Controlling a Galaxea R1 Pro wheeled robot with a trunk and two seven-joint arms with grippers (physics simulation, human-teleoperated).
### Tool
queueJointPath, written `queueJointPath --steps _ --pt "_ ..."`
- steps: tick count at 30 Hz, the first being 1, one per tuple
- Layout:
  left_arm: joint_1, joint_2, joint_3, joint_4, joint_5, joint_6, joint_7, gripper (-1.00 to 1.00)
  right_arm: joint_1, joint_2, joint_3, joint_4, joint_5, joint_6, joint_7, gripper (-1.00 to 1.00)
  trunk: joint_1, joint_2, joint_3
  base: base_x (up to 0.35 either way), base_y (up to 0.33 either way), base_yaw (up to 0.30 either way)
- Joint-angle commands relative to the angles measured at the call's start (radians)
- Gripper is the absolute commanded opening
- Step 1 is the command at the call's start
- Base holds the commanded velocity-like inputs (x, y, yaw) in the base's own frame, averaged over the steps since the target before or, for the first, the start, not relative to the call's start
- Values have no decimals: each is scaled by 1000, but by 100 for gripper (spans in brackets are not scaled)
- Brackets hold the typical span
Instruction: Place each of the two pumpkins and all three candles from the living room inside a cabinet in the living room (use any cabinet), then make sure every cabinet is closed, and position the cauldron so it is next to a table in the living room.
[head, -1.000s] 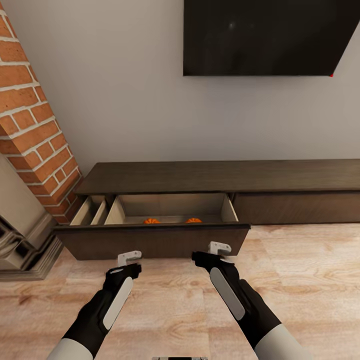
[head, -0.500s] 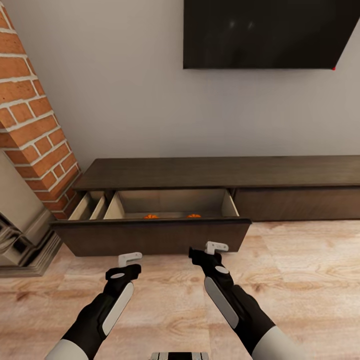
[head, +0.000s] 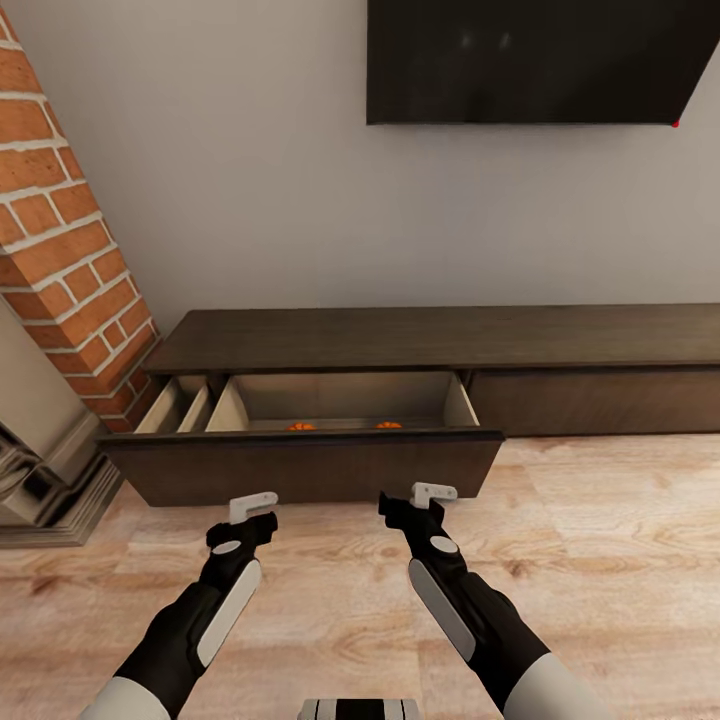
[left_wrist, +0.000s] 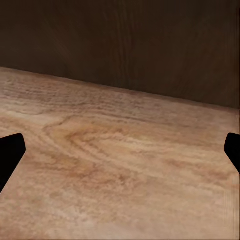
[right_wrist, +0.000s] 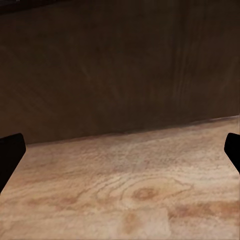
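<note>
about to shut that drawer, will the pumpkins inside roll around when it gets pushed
Probably somewhat. The pumpkins are round and sit loose on the drawer's smooth pale floor, so a hard shove may send them rolling. Their ribbing and squat shape should limit that; the drawer walls will likely contain them.

I count 2 pumpkins (head: 302, 426) in the pulled-out drawer (head: 300, 465) of the 1 cabinet (head: 440, 340). That drawer is the 1 standing out, and I see 3 compartments in it. I have 2 end effectors in front of it, my left end effector (head: 252, 506) and my right end effector (head: 430, 496). There is 1 TV (head: 530, 60) on the wall and 1 brick fireplace (head: 60, 250).
</note>
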Motion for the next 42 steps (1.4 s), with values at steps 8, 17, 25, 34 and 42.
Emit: queueJointPath --steps 8,17,25,34,42 --pt "-1 9 -1 -6 3 1 -114 100 -1 0 2 -2 -4 0 -8 100 0 0 -1 0 0 0" --pt "-1 44 3 -3 4 1 -239 100 -1 0 2 1 -7 -45 -8 100 0 0 -1 0 0 0" --pt "-1 42 4 -3 4 -2 -246 100 -1 0 1 26 -6 -49 -7 100 1 -1 -12 0 0 0" --pt "-1 36 3 50 4 -69 -245 100 -1 0 1 43 -5 -50 -7 100 1 -1 -12 16 0 0" --pt "-1 35 -4 63 5 -138 -245 100 -1 0 1 44 -5 -50 -7 100 1 -1 -12 195 0 0"
